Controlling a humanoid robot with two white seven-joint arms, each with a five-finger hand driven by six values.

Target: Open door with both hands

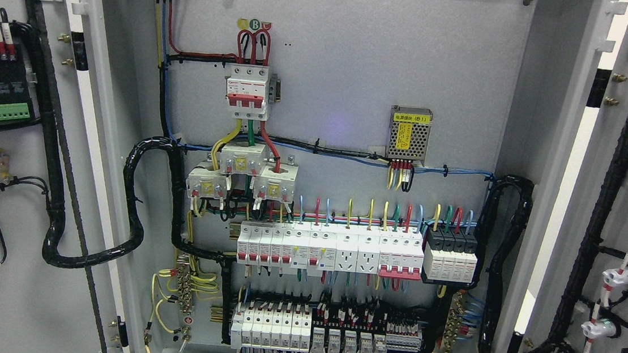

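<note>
Neither hand of the robot shows in the head view, so whether either is open, closed or gripping cannot be told, nor which is nearer to a door. An electrical cabinet fills the frame with both doors swung wide: the left door (pixel 13 173) stands at the left edge, the right door (pixel 622 226) at the right, each long axis upright. Between them the back panel (pixel 347 60) carries breakers (pixel 330 249) and wiring. Opening looks finished.
</note>
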